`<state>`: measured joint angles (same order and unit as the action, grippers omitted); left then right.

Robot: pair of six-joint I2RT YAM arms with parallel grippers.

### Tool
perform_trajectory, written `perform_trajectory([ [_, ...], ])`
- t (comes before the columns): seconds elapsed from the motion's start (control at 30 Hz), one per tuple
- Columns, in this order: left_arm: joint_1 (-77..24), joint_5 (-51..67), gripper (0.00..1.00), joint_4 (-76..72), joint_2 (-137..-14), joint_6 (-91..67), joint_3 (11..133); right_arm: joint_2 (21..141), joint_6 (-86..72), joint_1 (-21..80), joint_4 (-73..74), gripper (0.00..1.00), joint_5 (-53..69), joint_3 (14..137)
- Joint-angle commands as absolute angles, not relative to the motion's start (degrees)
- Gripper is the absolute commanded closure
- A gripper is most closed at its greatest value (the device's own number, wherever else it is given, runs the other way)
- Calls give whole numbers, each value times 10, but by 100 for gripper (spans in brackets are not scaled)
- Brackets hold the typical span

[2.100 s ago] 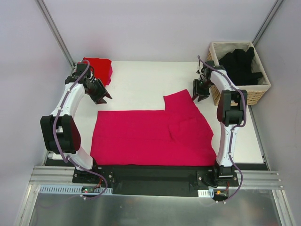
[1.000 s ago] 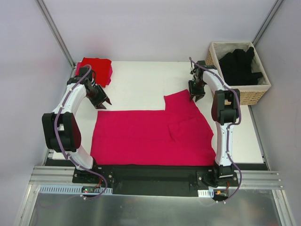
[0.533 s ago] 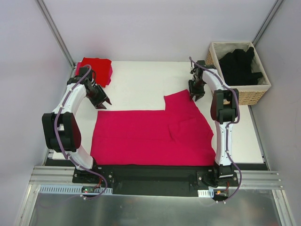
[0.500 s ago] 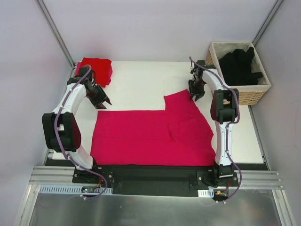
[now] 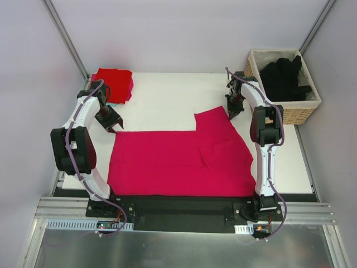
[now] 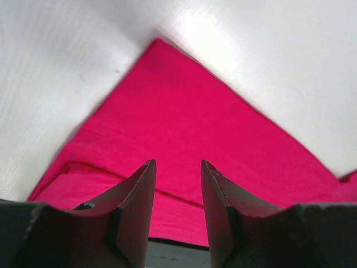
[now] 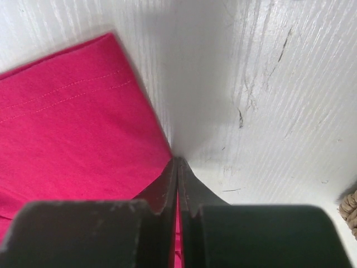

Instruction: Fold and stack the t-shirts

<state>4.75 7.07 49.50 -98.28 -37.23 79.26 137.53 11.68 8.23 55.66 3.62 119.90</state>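
Top external view: a white table (image 5: 167, 95) stands between pale grey walls (image 5: 184, 33). A woven wicker basket (image 5: 312, 105) at the far right corner holds black t-shirts (image 5: 281, 78). A folded red t-shirt (image 5: 115, 84) lies at the far left corner. The magenta-pink t-shirt (image 5: 178, 162) lies spread flat across the near half of the table, with a flap reaching toward the far right.

My left arm bends along the left table edge. My left gripper (image 6: 177, 163) points down over the shirt's far left corner, fingers spread, nothing between them. My right arm reaches forward. My right gripper (image 7: 178, 161) is pinched on the flap's far right edge, a sliver of pink cloth showing between the fingers.

The table surface shows fine grain lines and small scuffs. The pink cloth is smooth, with a double row of stitching along one hem
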Motion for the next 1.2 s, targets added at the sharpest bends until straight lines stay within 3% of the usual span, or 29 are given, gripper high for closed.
perform_trajectory([
  [0.0,67,13,62,550,-1018,-390,819,1374,119,85,578,99,49,1210],
  [0.07,72,15,63,558,-1036,-382,836,1372,119,85,579,99,57,1209],
  [0.2,72,22,63,561,-1041,-376,846,1372,117,85,578,70,75,1204],
  [0.3,72,26,63,560,-1042,-373,853,1379,117,85,584,66,85,1208],
  [1.17,73,49,66,558,-1035,-387,859,1372,98,57,621,68,4,1243],
])
